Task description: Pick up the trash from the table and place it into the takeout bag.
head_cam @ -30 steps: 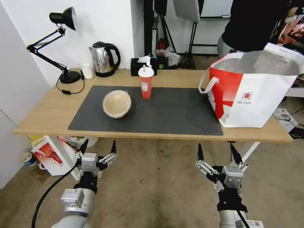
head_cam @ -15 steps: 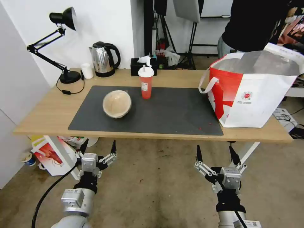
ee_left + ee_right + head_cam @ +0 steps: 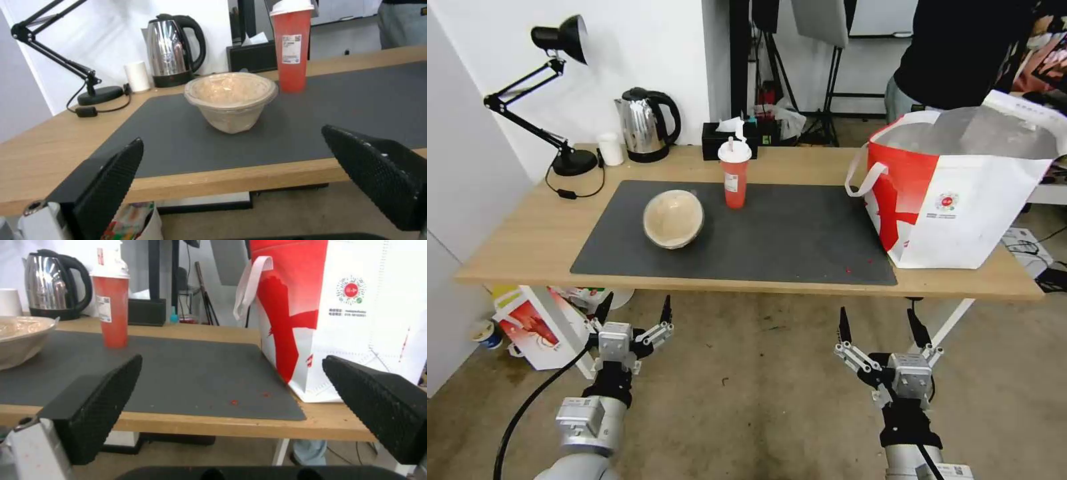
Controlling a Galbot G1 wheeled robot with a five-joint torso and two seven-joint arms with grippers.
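Two pieces of trash stand on the table's (image 3: pixel 527 240) dark grey mat (image 3: pixel 774 240): a tan bowl (image 3: pixel 673 218) (image 3: pixel 230 98) (image 3: pixel 20 336) at the left and, behind it, a tall red cup (image 3: pixel 734 175) (image 3: pixel 291 46) (image 3: pixel 110 306) with white lid and straw. The takeout bag (image 3: pixel 960 190) (image 3: pixel 351 310), white with a red panel, stands open at the table's right end. My left gripper (image 3: pixel 634 310) (image 3: pixel 240 173) hangs open below the table's front edge, facing the bowl. My right gripper (image 3: pixel 879 323) (image 3: pixel 231 406) is open too, low before the bag.
At the table's back stand a black desk lamp (image 3: pixel 557 40), a steel kettle (image 3: pixel 644 125), a small white cup (image 3: pixel 610 149) and a black tissue box (image 3: pixel 724 139). A smaller red-and-white bag (image 3: pixel 537 327) sits on the floor under the table's left end. Small red crumbs (image 3: pixel 848 271) dot the mat.
My right gripper has sunk a little lower and drifted slightly left. The left arm and the things on the table have not moved.
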